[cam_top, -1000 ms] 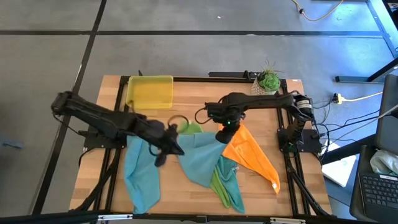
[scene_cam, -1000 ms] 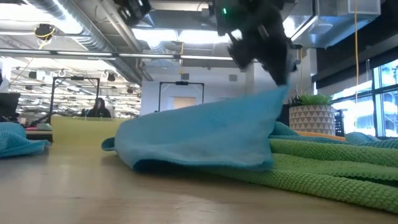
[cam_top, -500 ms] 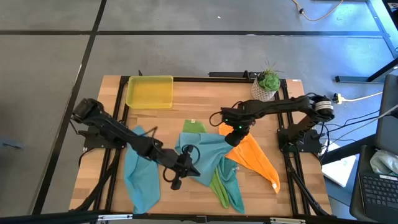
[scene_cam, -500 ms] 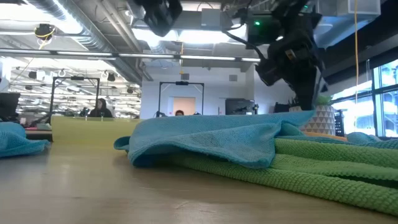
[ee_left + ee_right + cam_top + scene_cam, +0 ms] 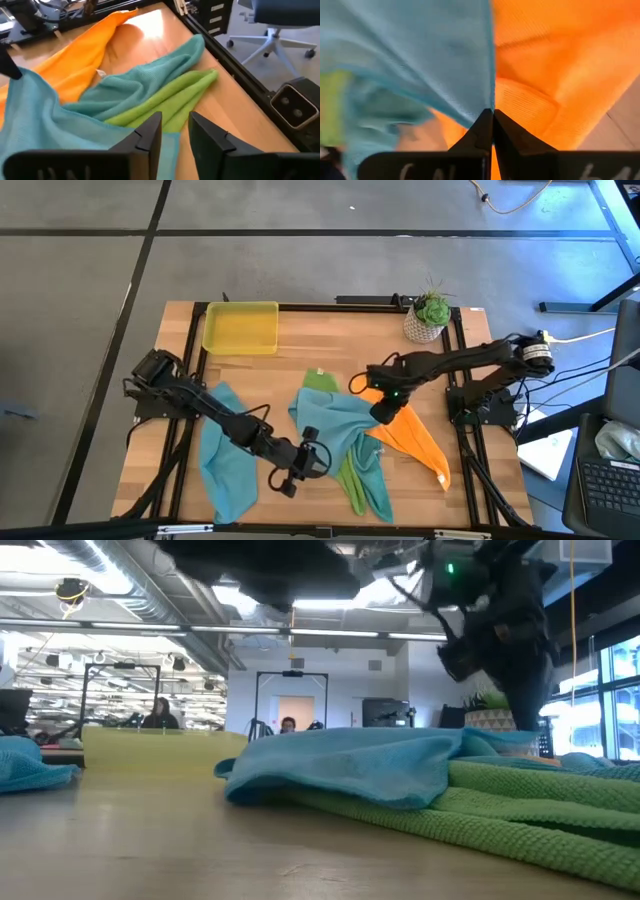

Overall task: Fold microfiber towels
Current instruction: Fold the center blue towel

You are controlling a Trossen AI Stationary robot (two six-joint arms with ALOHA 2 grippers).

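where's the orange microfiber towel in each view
High view: the orange microfiber towel lies right of centre on the wooden table, under the right gripper.
Low view: not clearly in it.
Left wrist view: it stretches across the upper left.
Right wrist view: it fills the right half.
Shared landmark: the light blue microfiber towel, beside the orange one in the high and both wrist views.

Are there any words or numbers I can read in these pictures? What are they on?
No text can be read for sure.
White marks on the left gripper body: cut off at the picture's edge, unreadable.
White marks on the right gripper body: also cut off, unreadable.
Light blue towel, yellow-green tray: plain, no labels seen.
White tags on the orange and lime green towels: too small to read.
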